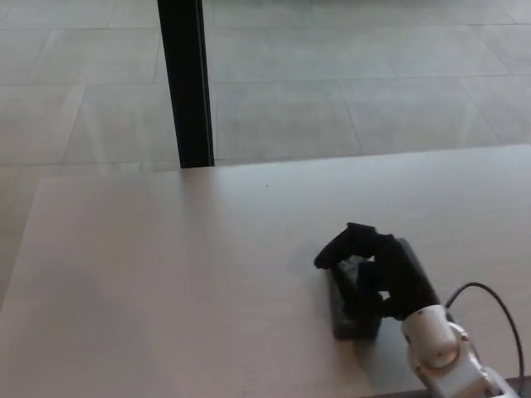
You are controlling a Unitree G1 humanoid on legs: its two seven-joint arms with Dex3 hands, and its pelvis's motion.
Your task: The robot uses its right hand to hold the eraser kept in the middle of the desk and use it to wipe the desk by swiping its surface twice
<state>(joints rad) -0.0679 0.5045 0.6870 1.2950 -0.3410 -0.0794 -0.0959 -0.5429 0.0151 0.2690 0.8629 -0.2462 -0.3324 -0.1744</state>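
We look down from the robot's head onto a pale wood-grain worktop [166,290] that fills the lower half of the view. Beyond its far edge lies a grey tiled floor [348,91], and a black upright post [187,83] rises from behind the worktop's far edge, left of centre.

The robot's right hand [369,269], black with thick fingers, reaches in from the lower right corner on a white wrist [440,352], with a thin black cable [489,294] looping beside it. The hand sits on the worktop right of centre, toward the near edge. Its fingers are curled down over a dark rectangular block, the eraser [353,319], which lies flat on the surface directly beneath the hand. We see the fingers wrapped around the eraser's upper part, clamped on it, while the near end of the eraser shows below the palm. A soft shadow falls on the worktop to the left of the hand.

The left hand does not appear in the view.
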